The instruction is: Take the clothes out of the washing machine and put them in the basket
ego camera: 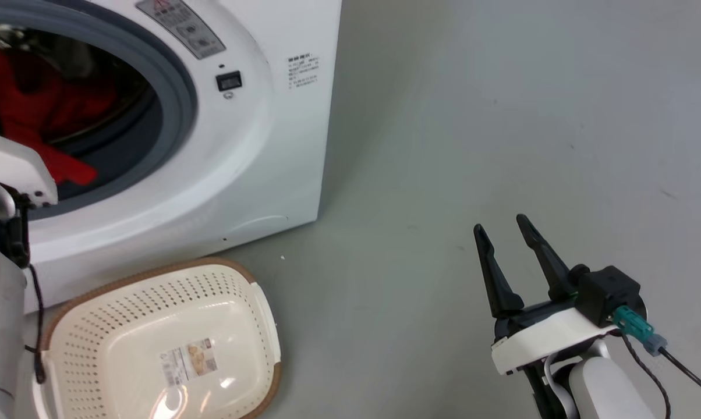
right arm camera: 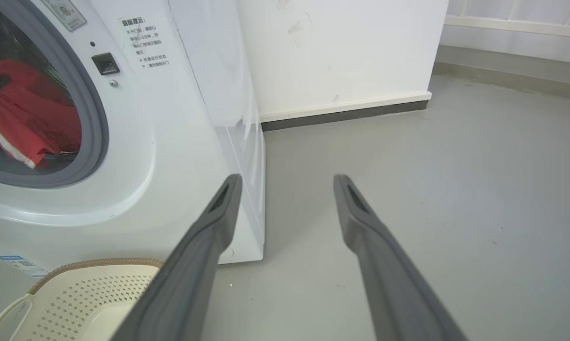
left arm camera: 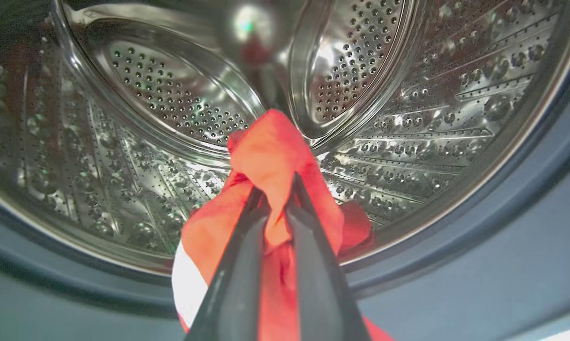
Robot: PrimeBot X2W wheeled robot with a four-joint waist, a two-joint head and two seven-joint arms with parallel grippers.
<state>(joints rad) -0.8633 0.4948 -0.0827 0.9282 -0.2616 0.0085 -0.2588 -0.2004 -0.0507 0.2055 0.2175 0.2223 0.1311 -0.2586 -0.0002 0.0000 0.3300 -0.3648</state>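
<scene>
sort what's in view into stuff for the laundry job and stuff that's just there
For the job: clothes, pinched by the left gripper; washing machine, with its drum; basket, empty.
Just there: right gripper, open, idle above the floor; wall; skirting.

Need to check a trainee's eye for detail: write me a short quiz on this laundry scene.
1. Fill in: the right tool stands ____, holding nothing.
2. What grips the clothes inside the washing machine? A. left tool B. right tool C. a person's hand
3. True or false: the basket already holds clothes.
Key: 1 open; 2 A; 3 false.
</scene>
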